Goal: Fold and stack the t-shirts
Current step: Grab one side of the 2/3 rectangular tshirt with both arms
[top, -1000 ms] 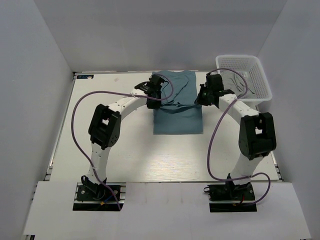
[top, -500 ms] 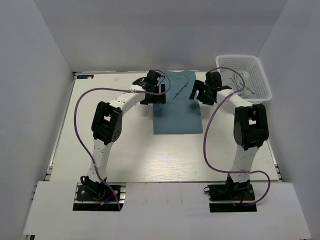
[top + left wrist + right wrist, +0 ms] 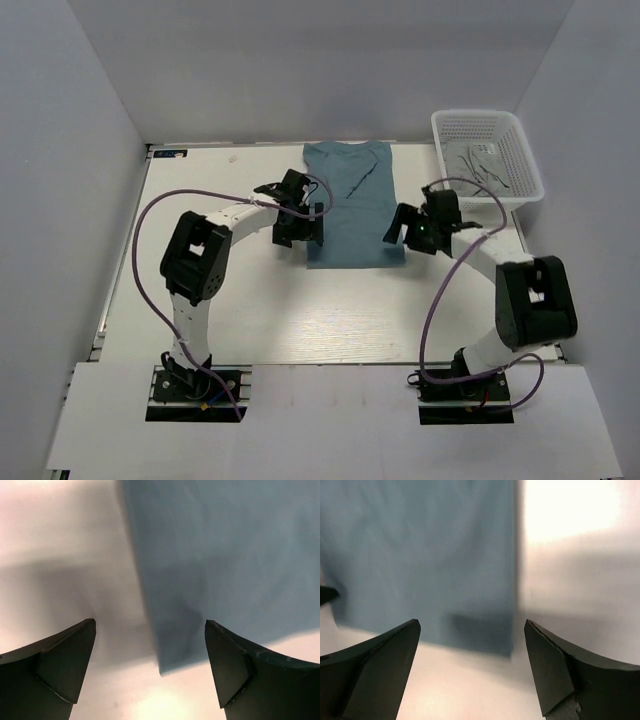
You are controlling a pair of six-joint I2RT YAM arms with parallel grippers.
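T-shirt (image 3: 352, 205) flat on table (image 3: 250, 300)

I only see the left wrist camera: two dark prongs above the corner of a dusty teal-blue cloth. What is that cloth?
Observer: A dusty teal-blue t-shirt, folded into a long rectangle, with its collar at the far end.
Operator: Is the other arm holding it?
Observer: No. The right gripper stands open beside the shirt's near right corner and grips nothing.
Operator: Anything else on the table?
Observer: A white plastic mesh basket at the far right corner, with grey cloth inside.
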